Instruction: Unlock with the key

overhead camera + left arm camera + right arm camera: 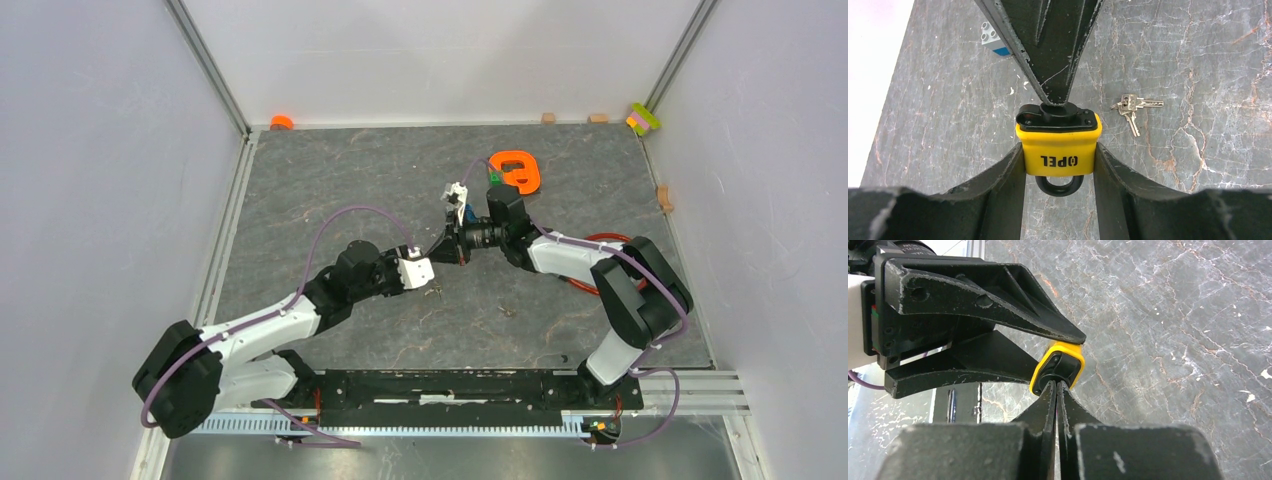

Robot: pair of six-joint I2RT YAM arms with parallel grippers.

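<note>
My left gripper [1059, 155] is shut on the yellow padlock [1058, 145] and holds it by its sides above the table, shackle [1059, 186] towards the camera. My right gripper [1056, 385] is shut, its tips against the black cap [1055, 116] on the padlock's far end. Whether it pinches anything there I cannot tell. The padlock also shows in the right wrist view [1074, 352] between the left fingers [998, 305]. The key bunch [1132, 107] lies loose on the table, right of the padlock. In the top view the two grippers meet mid-table [445, 255].
A white and blue toy brick [993, 37] lies beyond the padlock, also in the top view [457, 196]. An orange plastic piece [517, 170] lies at the back. A red cable [600, 240] runs under the right arm. Small blocks [643, 118] sit along the back wall.
</note>
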